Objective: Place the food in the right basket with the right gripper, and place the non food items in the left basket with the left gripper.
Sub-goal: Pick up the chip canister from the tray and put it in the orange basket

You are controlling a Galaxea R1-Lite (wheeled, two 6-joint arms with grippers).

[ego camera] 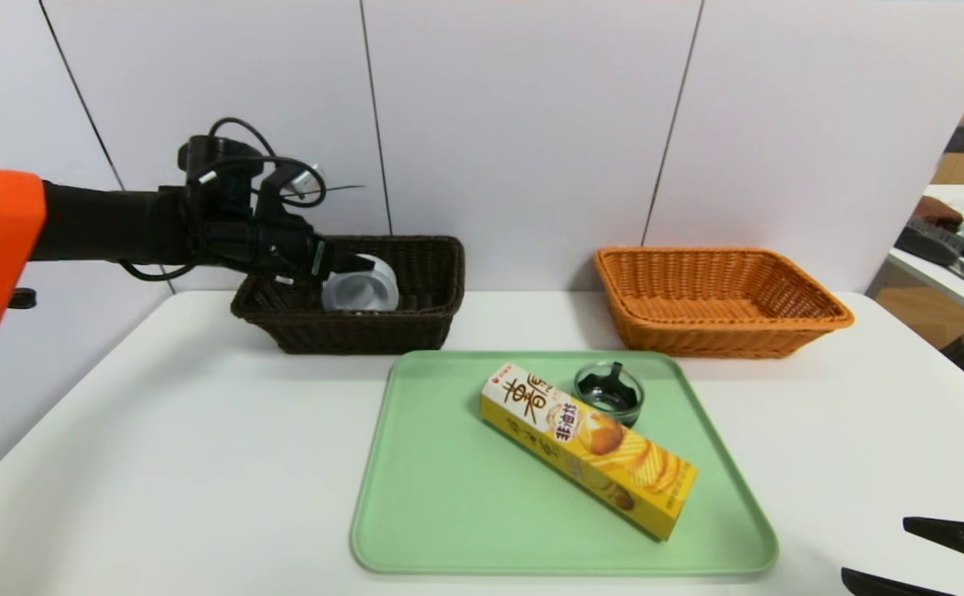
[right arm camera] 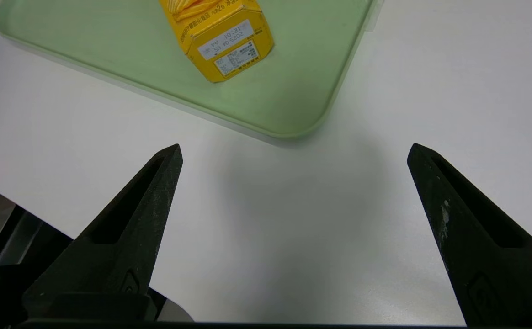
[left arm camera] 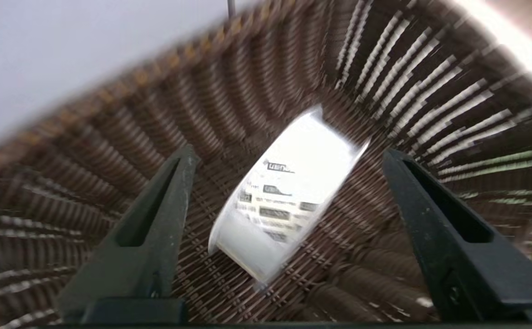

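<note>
The white tape roll (ego camera: 362, 290) (left arm camera: 284, 196) lies tilted inside the dark brown left basket (ego camera: 416, 327) (left arm camera: 110, 137). Over that basket hangs my left gripper (ego camera: 348, 266) (left arm camera: 289, 155), open, its fingers apart from the roll. On the green tray (ego camera: 449, 497) lies the yellow snack box (ego camera: 585, 447) (right arm camera: 222, 41), diagonally, and beside its far end stands the small glass dish (ego camera: 609, 391). The orange right basket (ego camera: 722, 331) stands at the back right. My right gripper (ego camera: 921, 550) (right arm camera: 293, 151) is parked open over bare table near the tray's front right corner (right arm camera: 302, 123).
A white panelled wall runs close behind both baskets. Another table (ego camera: 958, 277) with clutter stands off to the right. White tabletop (ego camera: 159, 463) stretches left of the tray.
</note>
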